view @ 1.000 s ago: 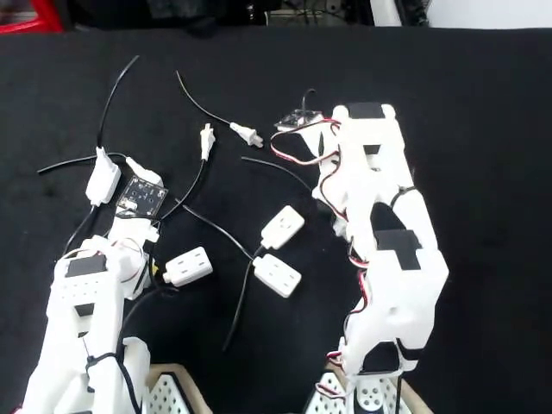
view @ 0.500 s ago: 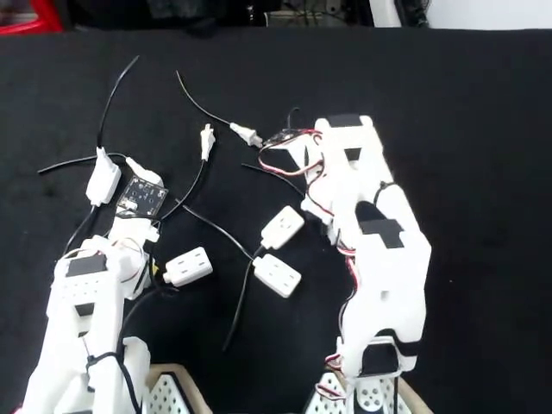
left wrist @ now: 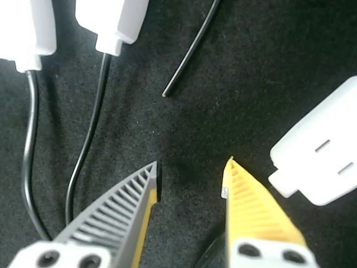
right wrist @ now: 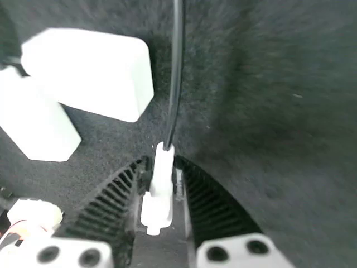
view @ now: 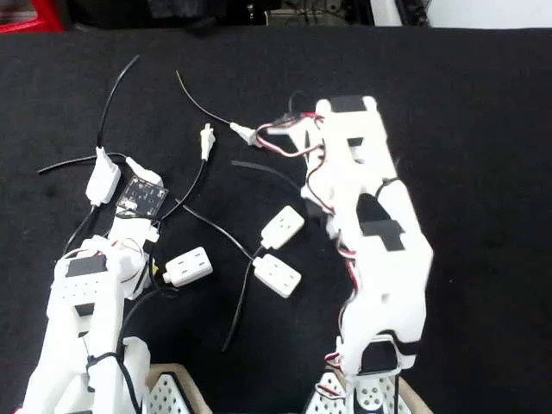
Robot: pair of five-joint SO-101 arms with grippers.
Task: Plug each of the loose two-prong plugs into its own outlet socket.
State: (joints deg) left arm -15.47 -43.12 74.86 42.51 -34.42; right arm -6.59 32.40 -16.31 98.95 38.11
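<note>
A black cloth is covering the table, with dark clutter lying beyond its far edge. The right arm is stretching toward the far middle. The right gripper is pinching a white plug, jaws pressing on its sides, with the plug's black cord trailing away. The left arm is crouching at the near left corner, with the left gripper gaping over bare cloth, holding nothing, just beside a white outlet socket.
</note>
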